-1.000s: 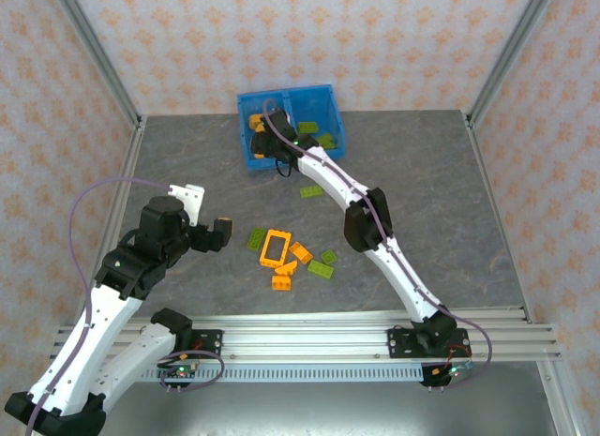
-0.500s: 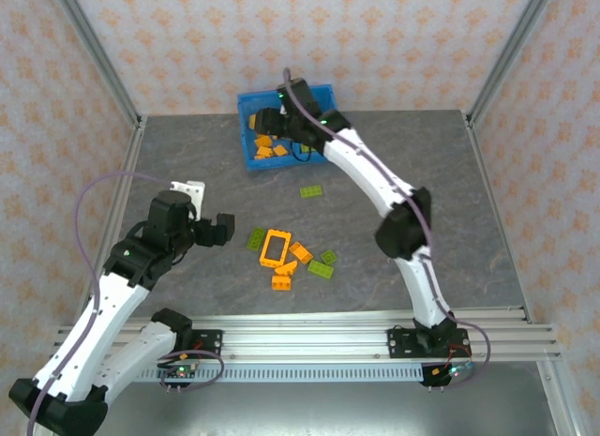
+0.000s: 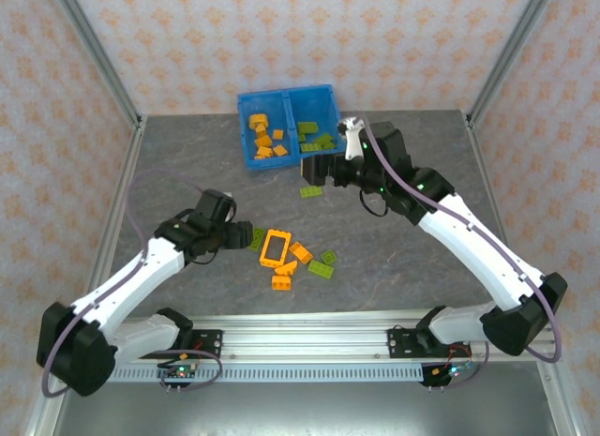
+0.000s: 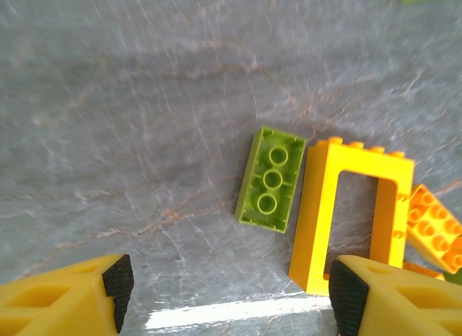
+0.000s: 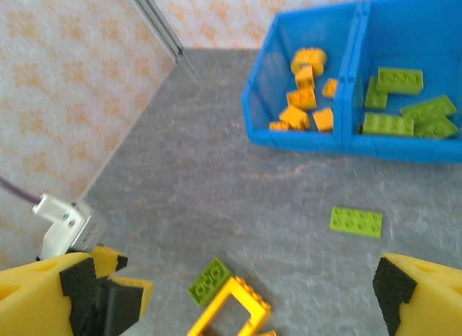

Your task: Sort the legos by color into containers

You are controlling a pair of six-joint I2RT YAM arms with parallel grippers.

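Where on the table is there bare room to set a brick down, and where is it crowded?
Bare: table left of the bin, out to the wall; also the far right corner behind the right arm. Crowded: the centre, bricks packed around the orange frame, left tool beside them.

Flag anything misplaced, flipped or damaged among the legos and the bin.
The bin looks correctly sorted: orange left, green right. One oddity: the green brick beside the orange frame lies upside down, hollow tubes up. No damage visible.
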